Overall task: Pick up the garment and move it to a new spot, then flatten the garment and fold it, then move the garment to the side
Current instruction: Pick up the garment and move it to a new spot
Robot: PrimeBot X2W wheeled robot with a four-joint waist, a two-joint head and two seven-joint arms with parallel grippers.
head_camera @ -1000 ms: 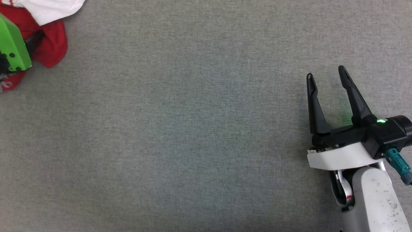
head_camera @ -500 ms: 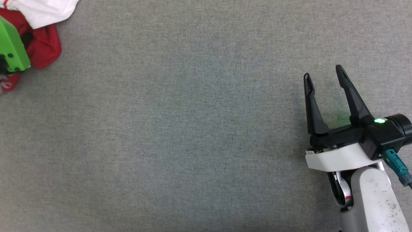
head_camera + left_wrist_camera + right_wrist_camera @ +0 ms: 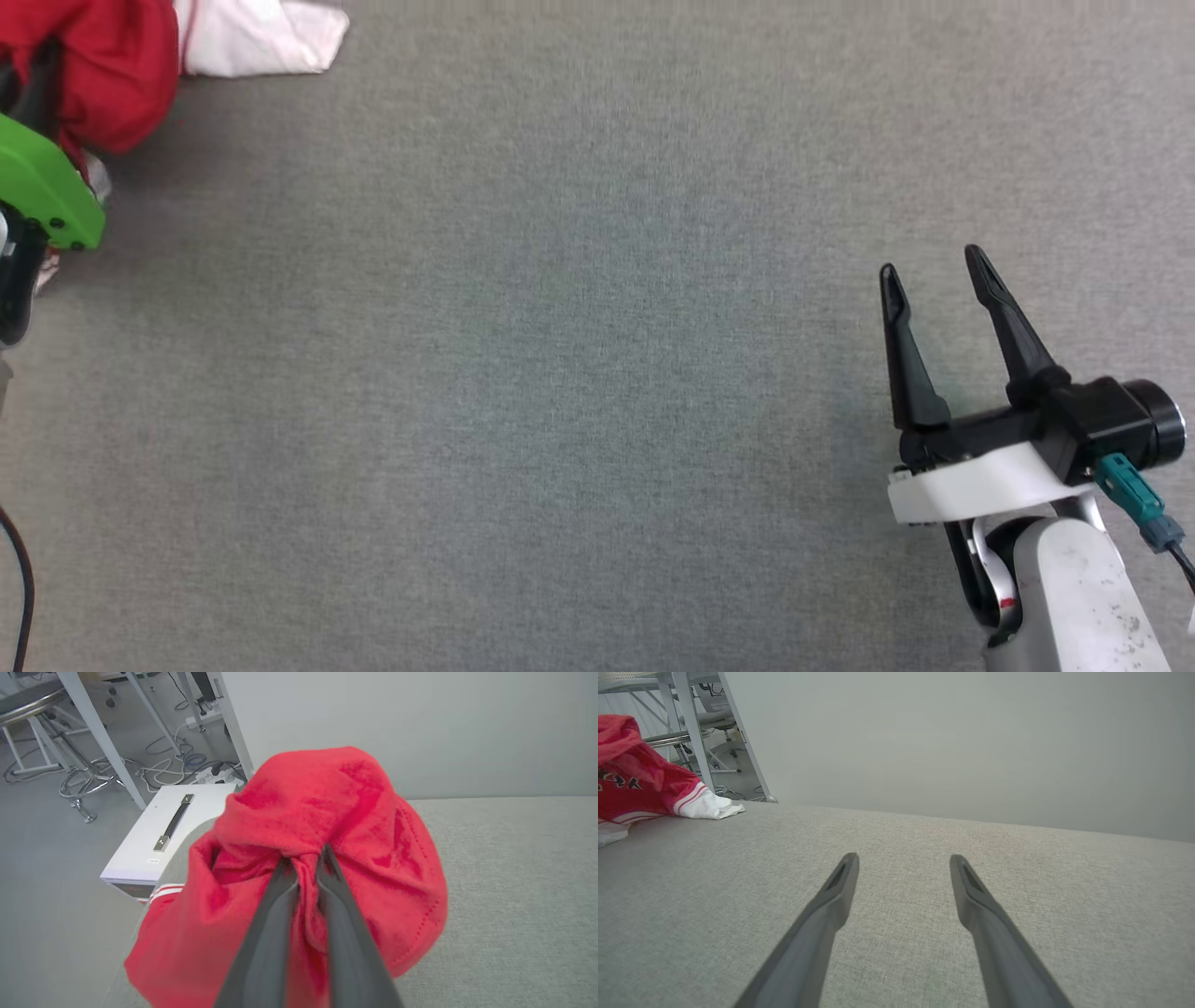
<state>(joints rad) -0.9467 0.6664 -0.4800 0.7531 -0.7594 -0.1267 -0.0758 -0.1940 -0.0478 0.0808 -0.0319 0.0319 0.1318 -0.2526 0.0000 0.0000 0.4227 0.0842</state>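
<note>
Since a second ago the red bulk of the shirt (image 3: pixel 112 65) has gone from lying beside the green cover (image 3: pixel 42 187) of the left arm to bunching up above it, and its white sleeve (image 3: pixel 261 37) now trails out to the right along the top edge of the head view. The right gripper (image 3: pixel 931 261) sits a little lower in that view than before, which may be the camera's shift.

Seen from the left wrist, the left gripper (image 3: pixel 304 855) has its two fingers nearly together, with a pinch of red cloth caught between the tips. The shirt (image 3: pixel 336 802) drapes over and around both fingers in a loose hood. The right gripper (image 3: pixel 903 857) is low over the grey table top (image 3: pixel 1017 905), its fingers spread wide with nothing between them and pointing up the head view, well apart from the shirt.

From the right wrist, the shirt (image 3: pixel 640 793) is at the table's far left corner. Its upper part is raised, the lettered part is lower, and the white sleeve (image 3: pixel 707 805) lies on the grey surface.

Beyond the table's edge, the left wrist view shows a white box with a handle (image 3: pixel 159 830) on the floor, a metal stool (image 3: pixel 79 779), loose cables (image 3: pixel 187 765) and a pale wall (image 3: pixel 420 718).
</note>
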